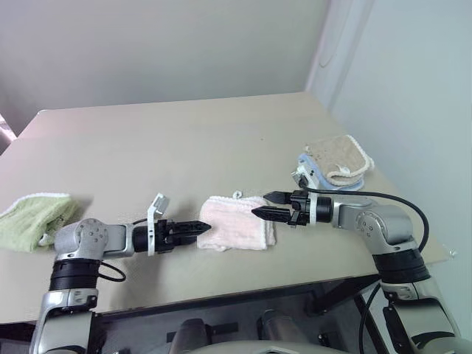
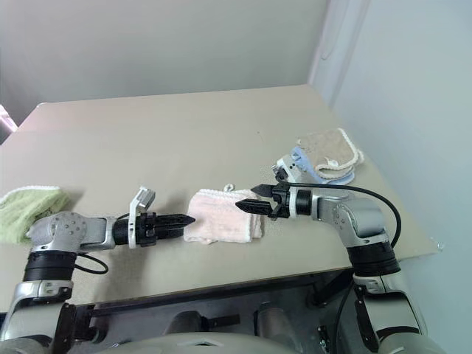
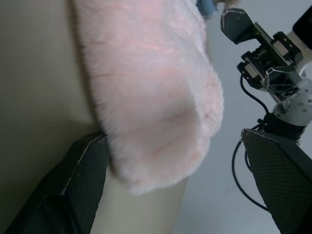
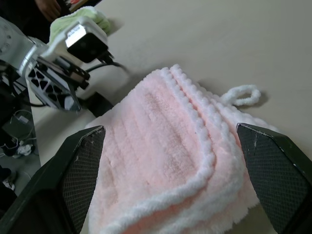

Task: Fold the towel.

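Pale pink towel (image 1: 234, 223) lies folded on the beige worktop (image 1: 184, 140), low centre of the head views, near the worktop's front edge. Folded bundle is a rough rectangle, long axis running left-right across the frame. Ribbed terry pile, white stitched edging stacked in layers along one side in the right wrist view, a small white loop (image 4: 242, 94) poking out at the far edge; loop shows at the bundle's upper edge in the head views. Left end effector (image 1: 198, 228) sits at the towel's left end, fingers spread wide either side of the rounded pink corner in its wrist view, gripping nothing. Right end effector (image 1: 264, 206) hovers over the towel's right end, pointing left, fingers fully apart with the cloth between and beyond them, nothing held. Light green towel (image 1: 33, 220) bunched at the left edge of the frame, well apart. Tan towel (image 1: 338, 158) stacked on a blue one (image 1: 313, 172) at right, near the worktop's right edge. No containers on the worktop.
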You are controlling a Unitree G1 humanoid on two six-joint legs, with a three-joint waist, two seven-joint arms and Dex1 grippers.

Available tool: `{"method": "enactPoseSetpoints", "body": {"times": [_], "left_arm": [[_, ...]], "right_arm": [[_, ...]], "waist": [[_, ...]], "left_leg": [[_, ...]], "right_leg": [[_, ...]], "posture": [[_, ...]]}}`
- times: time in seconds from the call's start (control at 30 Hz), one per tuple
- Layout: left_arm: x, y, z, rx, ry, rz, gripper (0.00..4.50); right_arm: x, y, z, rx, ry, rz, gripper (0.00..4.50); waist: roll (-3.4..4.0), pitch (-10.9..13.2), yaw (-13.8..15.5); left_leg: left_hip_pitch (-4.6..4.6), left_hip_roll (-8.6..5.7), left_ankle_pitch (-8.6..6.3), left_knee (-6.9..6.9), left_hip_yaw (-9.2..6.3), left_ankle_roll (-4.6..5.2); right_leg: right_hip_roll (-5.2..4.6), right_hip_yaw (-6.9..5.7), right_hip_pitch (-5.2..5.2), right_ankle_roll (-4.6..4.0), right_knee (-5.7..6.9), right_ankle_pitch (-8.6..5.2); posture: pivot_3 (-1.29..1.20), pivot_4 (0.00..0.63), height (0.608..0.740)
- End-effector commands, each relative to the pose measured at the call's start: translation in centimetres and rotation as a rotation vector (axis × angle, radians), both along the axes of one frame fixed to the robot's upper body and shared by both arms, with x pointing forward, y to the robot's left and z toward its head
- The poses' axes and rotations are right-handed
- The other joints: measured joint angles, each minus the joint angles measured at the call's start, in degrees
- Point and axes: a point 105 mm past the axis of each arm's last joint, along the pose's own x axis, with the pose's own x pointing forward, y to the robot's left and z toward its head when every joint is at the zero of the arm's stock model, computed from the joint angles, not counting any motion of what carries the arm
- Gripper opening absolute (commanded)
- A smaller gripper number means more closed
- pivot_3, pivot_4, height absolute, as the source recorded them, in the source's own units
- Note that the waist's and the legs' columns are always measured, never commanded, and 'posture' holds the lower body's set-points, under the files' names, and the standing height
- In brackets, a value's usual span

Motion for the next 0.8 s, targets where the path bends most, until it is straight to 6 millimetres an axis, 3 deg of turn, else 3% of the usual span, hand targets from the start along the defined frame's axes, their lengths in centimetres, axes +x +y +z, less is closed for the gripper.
{"method": "enactPoseSetpoints", "body": {"times": [0.03, 0.4, 0.73, 0.8], "left_arm": [[-0.2, -1.8, 0.1, -0.034, 0.03, -0.052, 4.49], [0.8, -3.2, 0.6, -0.099, 0.069, -0.037, 4.49], [0.0, -4.7, 0.4, -0.108, 0.083, -0.077, 4.49], [0.0, -4.7, 0.2, -0.093, 0.084, -0.074, 4.09]], "right_arm": [[0.2, 0.0, 1.5, 0.014, -0.062, 0.0, 4.5], [0.5, 0.0, 1.5, 0.01, -0.073, -0.026, 4.5], [0.7, 0.0, 1.3, 0.01, -0.07, -0.045, 4.5], [0.9, -0.1, 1.3, 0.007, -0.069, -0.052, 4.5]], "waist": [[0.0, 0.0, 0.04], [0.0, 0.0, -0.09], [0.0, 0.0, -0.37], [0.0, 0.0, -0.49]], "left_leg": [[-0.01, 0.0, 0.0, 0.0, 0.0, 0.0], [-0.01, -0.01, 0.0, 0.0, -0.03, 0.0], [-0.02, 0.0, 0.0, -0.04, -0.04, 0.0], [-0.02, 0.0, 0.0, -0.05, -0.04, 0.0]], "right_leg": [[0.0, 0.0, 0.0, 0.0, 0.0, 0.0], [0.02, 0.0, -0.01, 0.01, 0.0, 0.0], [0.02, 0.0, -0.02, 0.01, -0.01, 0.0], [0.02, 0.0, -0.02, 0.01, -0.01, 0.0]], "posture": [[0.0, 0.0, 0.74], [0.0, 0.0, 0.74], [0.0, 0.0, 0.74], [0.0, 0.0, 0.74]]}}
